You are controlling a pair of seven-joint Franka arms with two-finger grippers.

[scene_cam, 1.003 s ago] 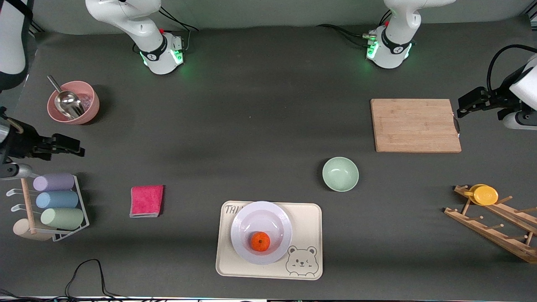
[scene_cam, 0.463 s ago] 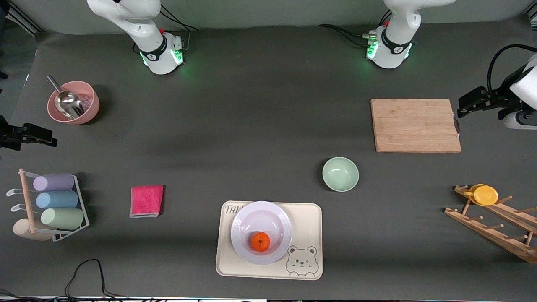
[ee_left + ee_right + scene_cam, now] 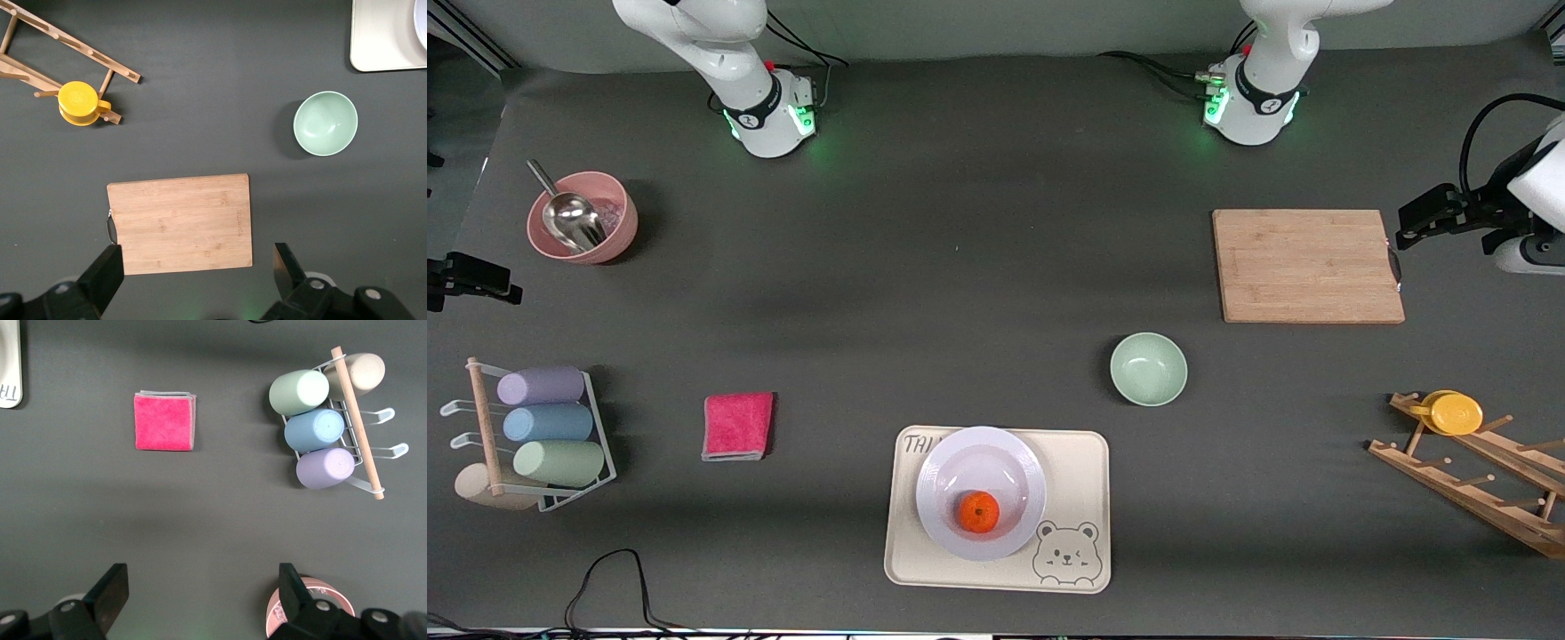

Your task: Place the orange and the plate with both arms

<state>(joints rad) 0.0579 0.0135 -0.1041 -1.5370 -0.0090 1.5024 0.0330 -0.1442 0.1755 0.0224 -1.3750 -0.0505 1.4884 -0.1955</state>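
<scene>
While the right gripper (image 3: 471,277) drew back toward nine o'clock, claws apart like the waiting left gripper's (image 3: 1427,216), the orange (image 3: 979,513) lay on the plate (image 3: 938,480) — placing looked finished.

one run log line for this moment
small orange: on round white plate | plate: on cream bear tray | left gripper: open | right gripper: open

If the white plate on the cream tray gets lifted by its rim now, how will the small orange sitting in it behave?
The small round orange fruit would likely roll: it sits loose in the round white plate's well, off centre toward the front camera. The raised rim should probably catch it unless the plate tilts steeply. The plate itself looks rigid and smooth, so it may slide on the cream bear-printed tray.
</scene>
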